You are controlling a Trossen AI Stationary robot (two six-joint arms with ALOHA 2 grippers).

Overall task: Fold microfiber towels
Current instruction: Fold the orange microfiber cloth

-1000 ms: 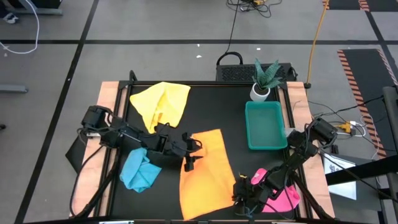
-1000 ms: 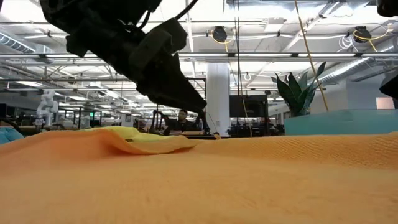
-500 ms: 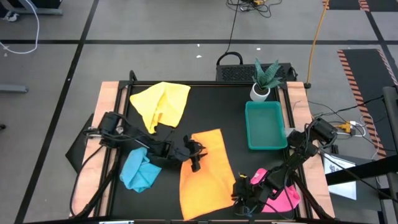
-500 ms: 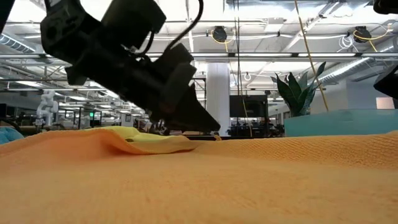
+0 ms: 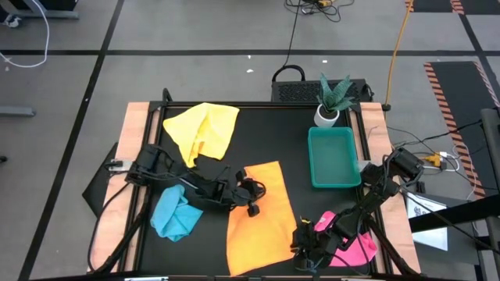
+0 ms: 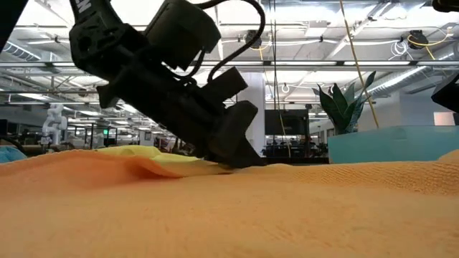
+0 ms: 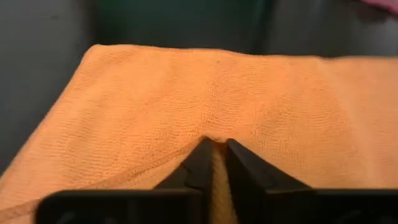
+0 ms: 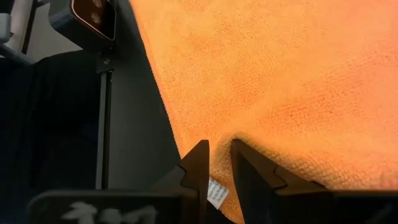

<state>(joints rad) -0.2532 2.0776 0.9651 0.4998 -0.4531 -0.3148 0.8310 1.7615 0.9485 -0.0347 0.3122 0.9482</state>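
An orange towel [image 5: 262, 226] lies spread on the black mat in the middle, toward the near edge. My left gripper [image 5: 251, 206] is down on its left side and shut on the cloth. My right gripper [image 5: 301, 247] is shut on the towel's near right corner. A yellow towel [image 5: 201, 129] lies crumpled at the far left. A light blue towel [image 5: 175, 215] is bunched at the near left. A pink towel [image 5: 356, 247] lies at the near right, partly under the right arm. My left gripper pinches a small raised pucker of the orange towel [image 7: 215, 140] between its two fingers, a little in from the towel's left edge. The fingers slant down from the table's left. The rest of the towel lies flat on the mat. My right gripper pinches the orange towel's near right corner [image 8: 219, 169] between its two fingers, by a small white tag [image 8: 215, 193]. The fingers slant down at it. The cloth beyond them spreads flat on the mat.
A green tray [image 5: 333, 158] stands at the far right, with a potted plant [image 5: 331, 100] behind it. The low view's camera [image 8: 93, 17] sits at the near edge, close to the towel's near edge. Bare black mat [image 5: 269, 133] lies between the yellow towel and the tray.
My left gripper has come down and moved toward the table's right, onto the orange towel's left side. It has shut on the cloth there and raised a small pucker. The rest of the towel has stayed flat.
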